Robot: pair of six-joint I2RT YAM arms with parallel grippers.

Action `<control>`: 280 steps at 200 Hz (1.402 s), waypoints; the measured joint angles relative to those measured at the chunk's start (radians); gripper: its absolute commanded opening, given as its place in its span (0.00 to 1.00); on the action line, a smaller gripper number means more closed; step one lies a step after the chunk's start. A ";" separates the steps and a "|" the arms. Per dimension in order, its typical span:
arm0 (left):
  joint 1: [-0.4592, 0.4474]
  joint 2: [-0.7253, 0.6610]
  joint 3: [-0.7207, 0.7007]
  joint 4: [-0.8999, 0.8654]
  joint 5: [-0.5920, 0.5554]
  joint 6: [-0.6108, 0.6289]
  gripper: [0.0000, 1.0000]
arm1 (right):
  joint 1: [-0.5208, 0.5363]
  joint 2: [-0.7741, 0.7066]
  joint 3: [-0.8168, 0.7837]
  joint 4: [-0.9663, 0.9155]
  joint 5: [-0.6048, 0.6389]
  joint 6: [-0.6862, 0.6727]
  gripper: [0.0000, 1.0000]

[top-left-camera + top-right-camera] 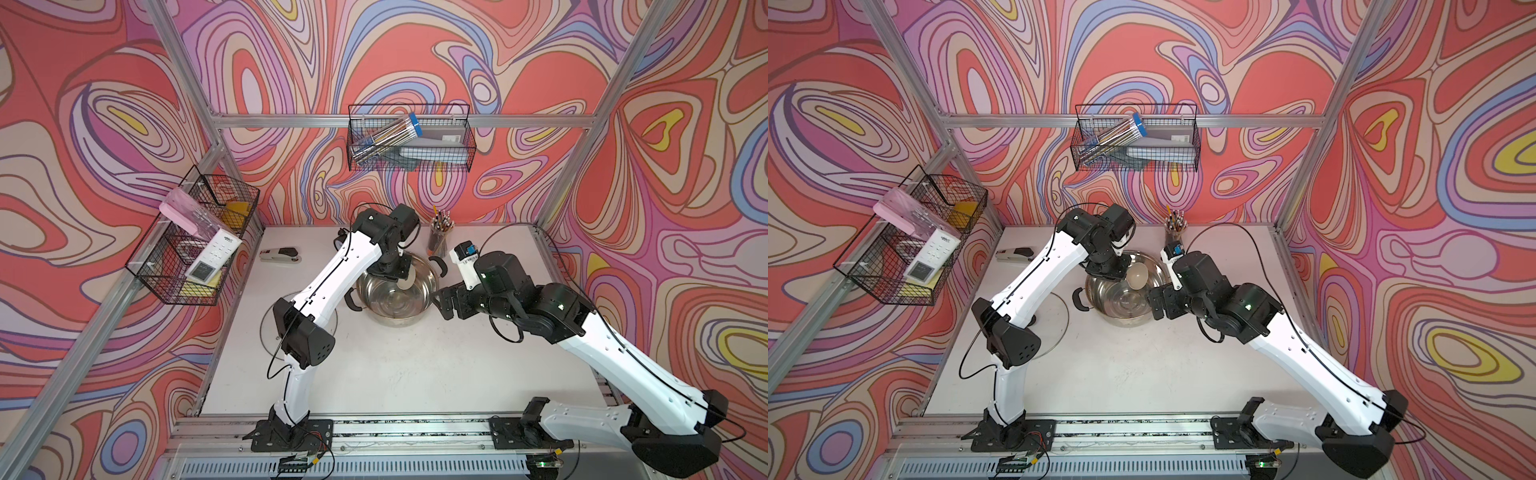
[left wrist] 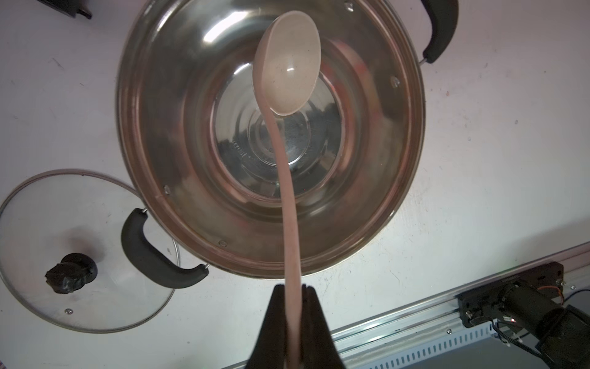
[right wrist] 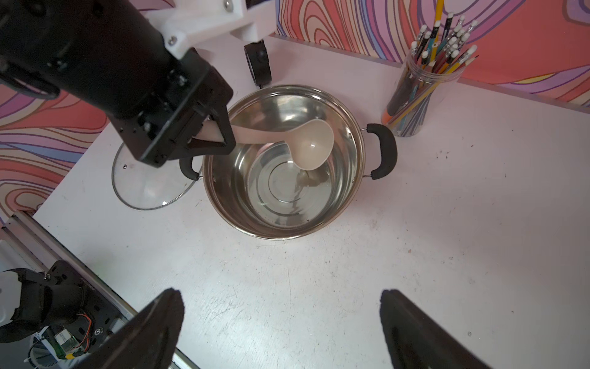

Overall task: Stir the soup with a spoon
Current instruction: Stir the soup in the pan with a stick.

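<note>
The spoon (image 2: 287,64), a cream-white ladle, hangs over the steel pot (image 2: 134,127) with its bowl above the inside, not touching the bottom. My left gripper (image 2: 293,287) is shut on the spoon's slim handle, over the pot's back-left part in both top views (image 1: 390,270) (image 1: 1113,270). The right wrist view shows the spoon's bowl (image 3: 313,147) tipped over the pot (image 3: 344,127). I cannot tell whether soup is in the pot; its bottom looks shiny. My right gripper (image 3: 281,297) is open and holds nothing. It hovers by the pot's right side (image 1: 440,301).
A glass lid (image 2: 95,255) with a black knob lies flat left of the pot, partly under my left arm (image 1: 266,328). A clear cup of pencils (image 1: 440,237) stands behind the pot. A stapler (image 1: 280,254) lies at the back left. Wire baskets (image 1: 409,139) (image 1: 195,237) hang on the walls.
</note>
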 measured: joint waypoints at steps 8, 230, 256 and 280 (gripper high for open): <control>-0.016 0.002 0.000 0.000 0.006 0.002 0.00 | 0.000 -0.002 -0.001 -0.002 0.003 0.001 0.98; 0.015 -0.249 -0.306 -0.036 -0.166 -0.059 0.00 | 0.000 0.037 -0.012 0.028 -0.045 -0.010 0.98; 0.015 -0.171 -0.217 -0.023 -0.163 -0.053 0.00 | 0.000 0.024 -0.012 0.017 -0.035 -0.009 0.98; 0.015 -0.100 -0.145 -0.001 -0.135 -0.052 0.00 | 0.000 0.008 -0.012 0.007 -0.021 -0.009 0.98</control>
